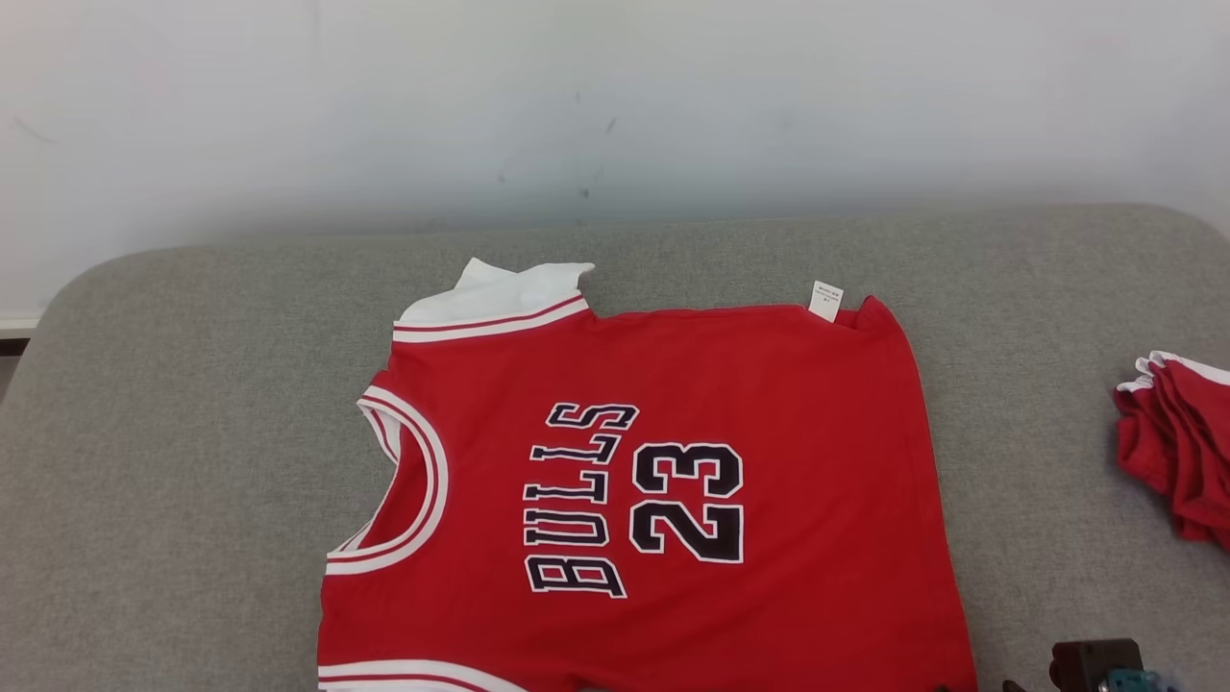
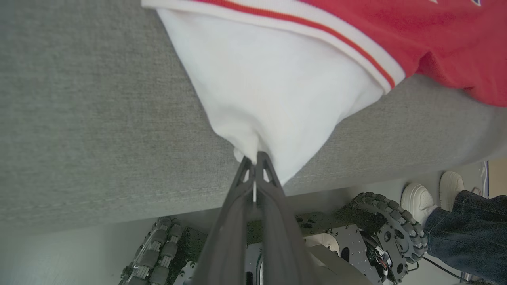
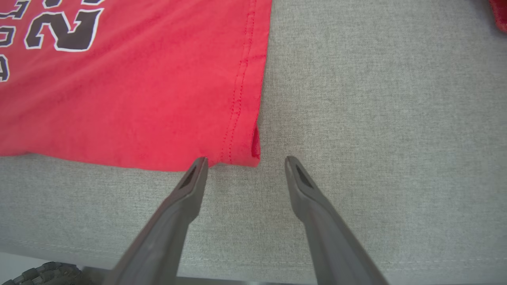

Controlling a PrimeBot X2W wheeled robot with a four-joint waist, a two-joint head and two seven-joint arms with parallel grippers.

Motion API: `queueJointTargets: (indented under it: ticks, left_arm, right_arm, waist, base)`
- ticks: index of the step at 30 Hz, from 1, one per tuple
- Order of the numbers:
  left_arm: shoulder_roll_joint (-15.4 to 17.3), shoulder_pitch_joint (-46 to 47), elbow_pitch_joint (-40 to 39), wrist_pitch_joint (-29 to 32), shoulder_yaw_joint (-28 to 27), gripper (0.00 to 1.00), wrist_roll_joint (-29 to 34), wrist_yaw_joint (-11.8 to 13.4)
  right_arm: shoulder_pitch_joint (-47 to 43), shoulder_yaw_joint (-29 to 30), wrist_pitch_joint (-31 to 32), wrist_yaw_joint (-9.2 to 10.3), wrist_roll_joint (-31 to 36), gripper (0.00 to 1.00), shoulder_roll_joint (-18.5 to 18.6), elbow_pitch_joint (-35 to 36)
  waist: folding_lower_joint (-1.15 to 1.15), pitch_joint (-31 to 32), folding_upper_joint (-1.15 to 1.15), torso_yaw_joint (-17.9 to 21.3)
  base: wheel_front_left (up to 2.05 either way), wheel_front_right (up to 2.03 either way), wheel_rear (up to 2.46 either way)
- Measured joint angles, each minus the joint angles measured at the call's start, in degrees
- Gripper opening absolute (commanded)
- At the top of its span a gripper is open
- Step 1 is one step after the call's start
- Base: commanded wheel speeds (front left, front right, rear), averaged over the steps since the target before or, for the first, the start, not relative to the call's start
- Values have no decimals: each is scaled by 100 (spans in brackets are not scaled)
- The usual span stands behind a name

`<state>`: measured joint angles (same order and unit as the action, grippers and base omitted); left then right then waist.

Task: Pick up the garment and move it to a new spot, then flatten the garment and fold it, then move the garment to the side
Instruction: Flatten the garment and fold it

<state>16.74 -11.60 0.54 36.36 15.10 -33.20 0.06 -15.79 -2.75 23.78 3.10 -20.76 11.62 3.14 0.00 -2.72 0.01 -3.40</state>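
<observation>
The robot's left hand [image 2: 255,158] has its two dark fingers pressed together on the pointed tip of a white sleeve [image 2: 277,91]. The cloth runs taut from the pinch up to the red-and-white striped trim [image 2: 317,35] of the red garment [image 1: 673,481]. The pinch sits over the near edge of the grey fabric-covered tabletop [image 2: 79,118]. Below that edge are the robot's studded wheels [image 2: 414,233] and, to one side, a person's white shoes [image 2: 420,198] and a blue denim trouser leg [image 2: 467,229].

The right hand [image 3: 245,159] holds nothing, its fingers spread apart with their tips just short of the garment's near hem corner [image 3: 237,152]. Whether the tips touch the tabletop cannot be told.

In the head view the garment lies spread face up across the middle of the tabletop, neck opening [image 1: 408,481] toward the robot's left and hem toward its right. Black "BULLS" and "23" lettering [image 1: 634,500] marks the chest. A second white sleeve [image 1: 500,288] pokes out at the far left corner and a small white label [image 1: 824,300] at the far right. Well apart, at the tabletop's right edge, sits a pile of red cloth [image 1: 1177,442]. A pale wall [image 1: 615,106] stands behind.
</observation>
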Motion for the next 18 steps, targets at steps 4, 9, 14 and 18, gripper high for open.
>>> queueJointTargets:
  ticks: [4, 9, 14, 18]
  left_arm:
    - [-3, 8, -22, 51, 16, 0, -3, 1]
    - [-12, 25, -58, 119, 47, 0, -4, 0]
    - [-21, 47, -78, 143, 32, 0, -57, 43]
    - [-24, 46, -101, 144, 32, 0, -60, 43]
  right_arm:
    - [190, -38, 214, 16, -4, 100, -4, -22]
    - [317, -90, 412, 44, -33, 93, -32, -46]
    - [350, -115, 670, 54, -43, 59, -51, -96]
    - [350, -114, 801, 101, -66, 44, -65, -105]
  waist:
    - [0, -44, 0, -3]
    - [0, -104, 0, -71]
    - [0, -166, 0, -154]
    - [0, -190, 0, -167]
  base:
    - [0, 0, 0]
    - [0, 0, 0]
    - [0, 0, 0]
    - [0, 0, 0]
